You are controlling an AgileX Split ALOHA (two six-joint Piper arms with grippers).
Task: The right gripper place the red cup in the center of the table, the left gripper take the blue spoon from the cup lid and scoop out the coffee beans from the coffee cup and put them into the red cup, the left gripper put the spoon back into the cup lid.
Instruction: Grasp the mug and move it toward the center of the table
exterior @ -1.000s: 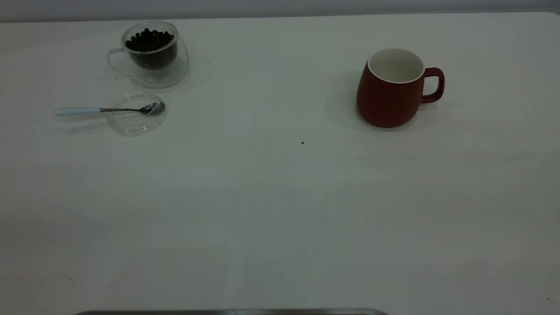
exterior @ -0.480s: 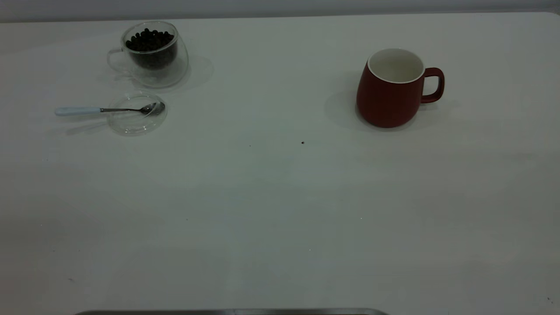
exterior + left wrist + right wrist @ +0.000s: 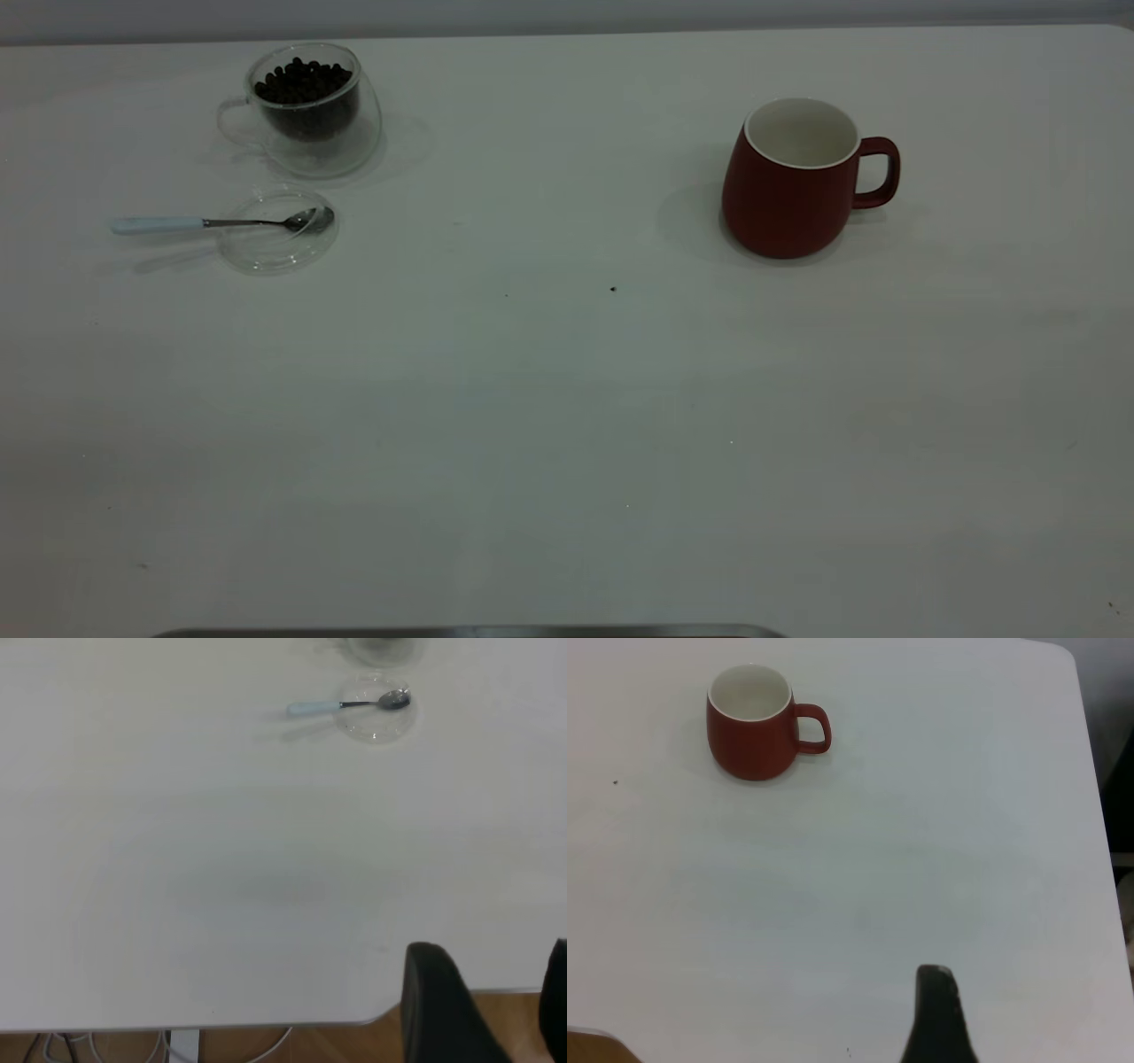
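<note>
1. Red cup (image 3: pixel 791 182) upright on surface (image 3: pixel 567 399), right side, empty; well apart from right end effector (image 3: pixel 939 1014), jaw state not discernible.
2. Left end effector (image 3: pixel 483 1005) part open, far from blue spoon (image 3: pixel 213 222).
3. Spoon bowl in cup lid (image 3: pixel 276 232); coffee beans (image 3: pixel 303 81) in coffee cup (image 3: pixel 306 111).

Ext cam faces same way as arms, high over table (image 3: pixel 567 399); wrist cams far back, each sharing one end.
</note>
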